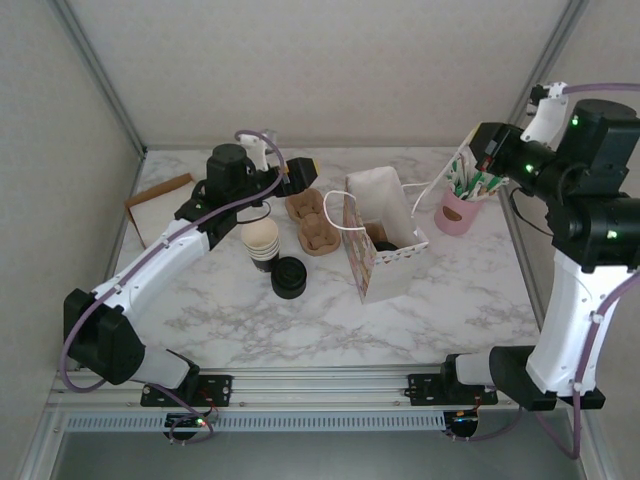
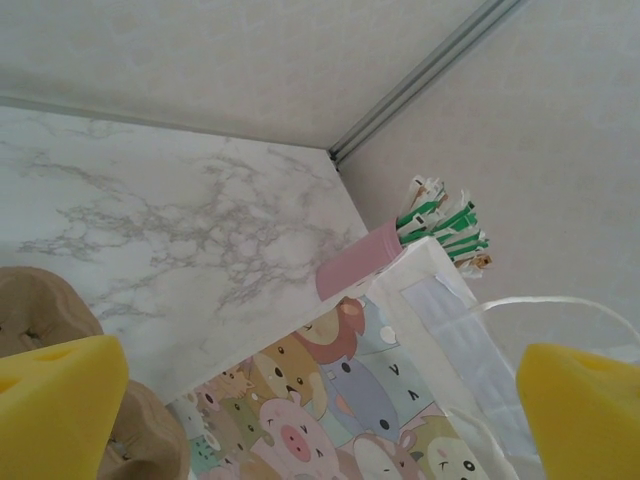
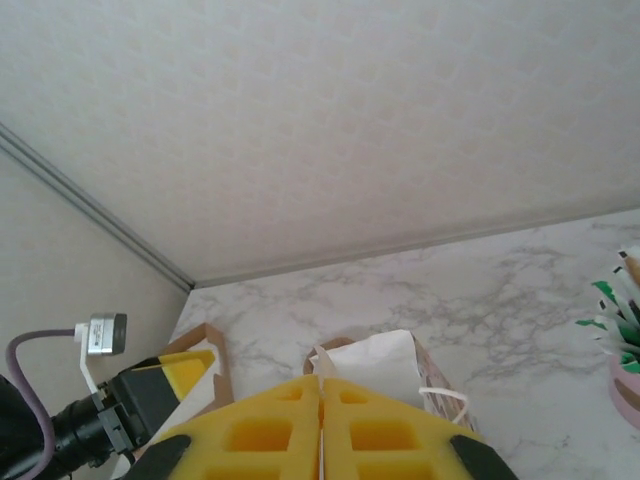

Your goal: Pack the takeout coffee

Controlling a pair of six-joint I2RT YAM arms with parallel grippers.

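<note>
A white paper bag (image 1: 385, 262) printed with cartoon animals stands open mid-table. A dark round shape (image 1: 383, 238) low inside it looks like the takeout coffee; its details are hidden by the bag walls. My right gripper (image 1: 472, 160) hangs above the bag's right side, shut on the bag's white ribbon handle (image 3: 322, 364), which is pinched between the yellow pads (image 3: 270, 430). My left gripper (image 1: 300, 177) hovers behind the bag's left edge, open with nothing between its pads. In the left wrist view the bag's printed side (image 2: 340, 400) lies between the wide-apart pads (image 2: 55, 400).
A stack of nested cups (image 1: 260, 244) and a pile of black lids (image 1: 289, 277) stand left of the bag. Brown pulp cup carriers (image 1: 313, 222) lie behind them. A pink cup of stirrers (image 1: 457, 210) is at the right, a cardboard box (image 1: 160, 205) at the far left.
</note>
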